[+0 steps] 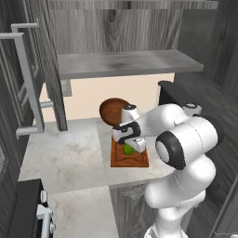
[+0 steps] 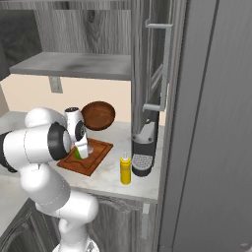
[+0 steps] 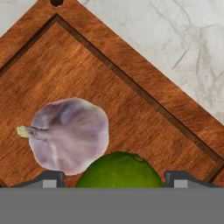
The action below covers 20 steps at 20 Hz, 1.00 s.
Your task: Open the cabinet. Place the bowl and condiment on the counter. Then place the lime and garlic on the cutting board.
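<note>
The tool point(image 3: 118, 177) is held low over the cutting board point(image 1: 132, 159), its fingertips point(image 3: 49, 178) spread wide on either side of the lime point(image 3: 120, 169), which is seen resting on the board; whether the pads touch it cannot be told. The garlic point(image 3: 70, 134) is laid just beside the lime, touching or nearly so, well inside the board's groove. The bowl point(image 2: 98, 115) is set on the worktop point(image 1: 65, 155) at the board's far edge. To the right, the condiment point(image 2: 126, 170) is stood near the worktop's front edge, close to the coffee machine point(image 2: 143, 147). Bare stone is left to the left of the board. The cabinet point(image 1: 28, 83) doors are swung open above, with the shelf point(image 1: 125, 62) overhead
</note>
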Tool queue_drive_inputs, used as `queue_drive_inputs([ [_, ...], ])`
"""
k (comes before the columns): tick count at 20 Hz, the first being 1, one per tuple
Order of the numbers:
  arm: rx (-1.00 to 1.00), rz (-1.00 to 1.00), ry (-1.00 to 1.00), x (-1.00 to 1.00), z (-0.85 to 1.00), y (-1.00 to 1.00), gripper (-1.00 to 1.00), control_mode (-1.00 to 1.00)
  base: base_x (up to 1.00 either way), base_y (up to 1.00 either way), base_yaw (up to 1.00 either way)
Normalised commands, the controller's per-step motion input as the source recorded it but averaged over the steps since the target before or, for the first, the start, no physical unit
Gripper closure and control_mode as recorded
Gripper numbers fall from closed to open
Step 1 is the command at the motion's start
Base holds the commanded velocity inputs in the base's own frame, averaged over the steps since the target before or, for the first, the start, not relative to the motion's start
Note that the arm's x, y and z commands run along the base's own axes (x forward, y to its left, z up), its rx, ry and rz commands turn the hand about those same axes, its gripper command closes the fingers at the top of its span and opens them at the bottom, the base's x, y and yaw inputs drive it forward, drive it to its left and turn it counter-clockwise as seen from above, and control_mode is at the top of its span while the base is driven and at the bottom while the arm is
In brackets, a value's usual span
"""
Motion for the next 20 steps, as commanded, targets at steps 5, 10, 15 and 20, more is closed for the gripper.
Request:
queue_drive_inputs([
  [5,0.0,-0.02,0.01,-0.05,0.02,0.0,-1.0,-1.0,0.0,0.0,0.0],
  [10,0.0,-0.01,0.0,-0.08,0.35,0.0,-1.0,-1.0,0.0,0.0,0.0],
  [15,0.03,0.0,0.0,-0.17,0.64,0.0,-1.0,-1.0,0.0,0.0,0.0],
  [20,0.01,0.0,0.0,-0.45,0.43,0.0,-1.0,-1.0,0.0,0.0,0.0],
])
